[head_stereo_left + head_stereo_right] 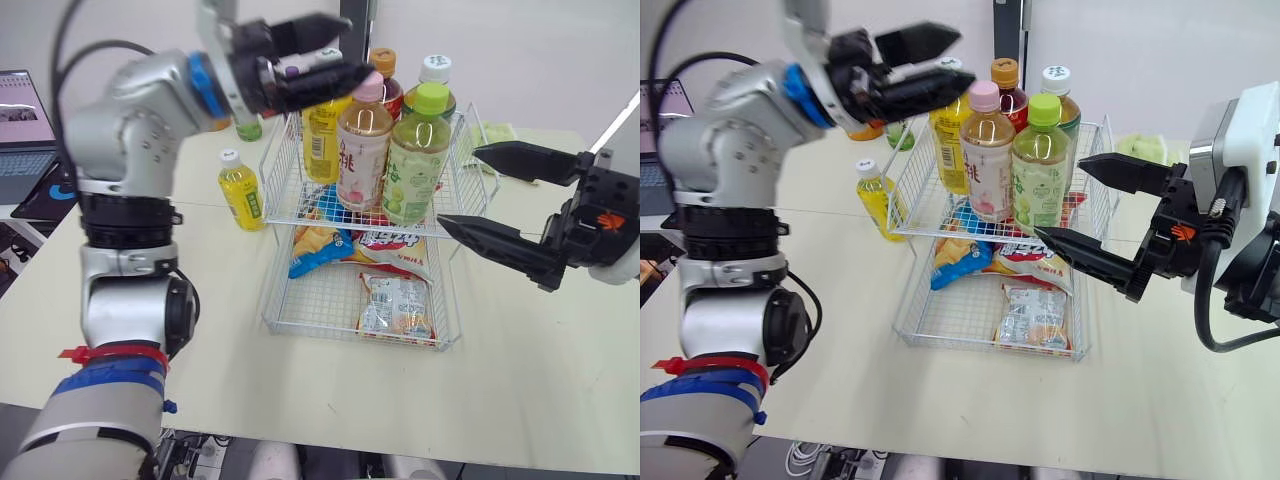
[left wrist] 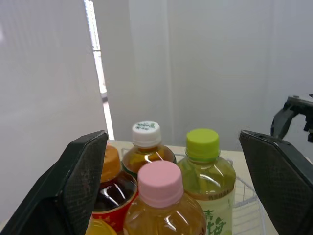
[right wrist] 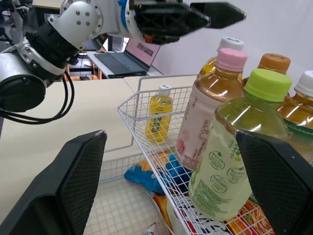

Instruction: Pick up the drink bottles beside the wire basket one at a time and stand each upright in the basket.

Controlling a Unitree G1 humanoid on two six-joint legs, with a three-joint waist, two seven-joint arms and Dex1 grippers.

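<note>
Left gripper [image 1: 360,46] hovers over basket [image 1: 280,170] top tier, fingers spread wide, nothing held. Tall yellow bottle [image 1: 322,140] just beneath it, upright at tier's 9 o'clock. Also upright in tier: pink-cap bottle [image 1: 363,150] at 6, green-cap bottle [image 1: 417,165] at 4, orange-cap bottle [image 1: 385,75] at 12, white-cap bottle [image 1: 436,75] at 2. Small yellow bottle [image 1: 241,190] stands on table [image 1: 550,380] at basket's 9 o'clock, near but apart. Right gripper [image 1: 460,186] at basket's 3 o'clock, fingers spread, empty.

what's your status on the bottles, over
Left gripper open over the basket, right gripper open beside it. Five bottles upright inside; small yellow bottle stands on the table to its left. Snack bags in lower tier, out of the way.
</note>
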